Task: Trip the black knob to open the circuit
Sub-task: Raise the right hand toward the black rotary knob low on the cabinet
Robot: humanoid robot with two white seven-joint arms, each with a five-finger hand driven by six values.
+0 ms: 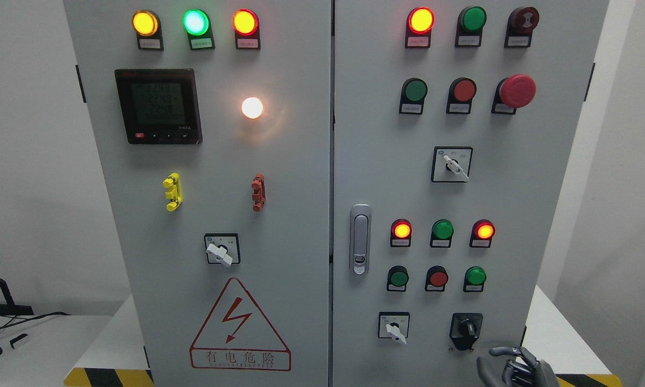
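The black knob [466, 328] sits on a black plate at the lower right of the grey cabinet's right door [387, 177], its handle pointing roughly up. My right hand [511, 365] comes in at the bottom right edge, just below and right of the knob. Its fingers [502, 351] are loosely curled, hold nothing and stay apart from the knob. My left arm is out of view.
A white selector switch [395, 328] sits left of the knob. Red and green push buttons [438, 278] and lit indicator lamps [402, 230] sit above it. A door latch [360, 239] is at the door's left edge. The left door carries a meter [157, 106] and a warning sign [239, 328].
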